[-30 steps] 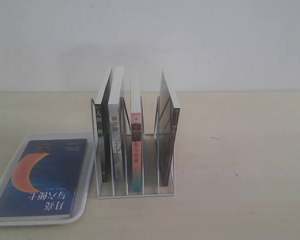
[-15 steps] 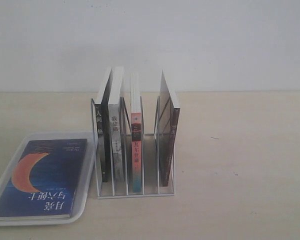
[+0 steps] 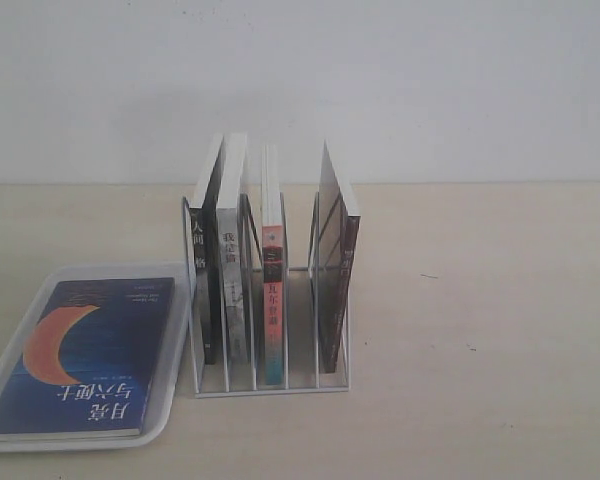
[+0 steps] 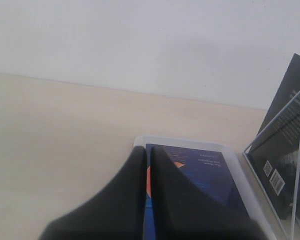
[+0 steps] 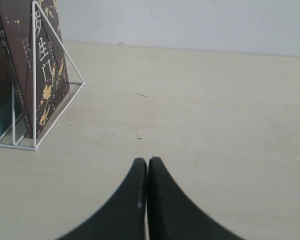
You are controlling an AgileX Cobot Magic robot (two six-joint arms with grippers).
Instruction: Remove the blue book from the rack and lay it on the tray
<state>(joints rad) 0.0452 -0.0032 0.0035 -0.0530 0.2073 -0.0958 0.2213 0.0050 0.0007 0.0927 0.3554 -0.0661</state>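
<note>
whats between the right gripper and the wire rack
Only bare beige tabletop, per the right wrist view, separates the black right gripper from the white wire rack.

The left hand (image 4: 146, 151) and the right hand (image 5: 147, 161) each show two matte black fingers (image 4: 122, 205), broad at the base, curving to narrow rounded tips. One right finger bears a tiny pale speck.

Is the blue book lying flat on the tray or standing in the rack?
Lying flat. The blue book rests cover up inside the tray rim, beside the rack and out of its slots.
</note>
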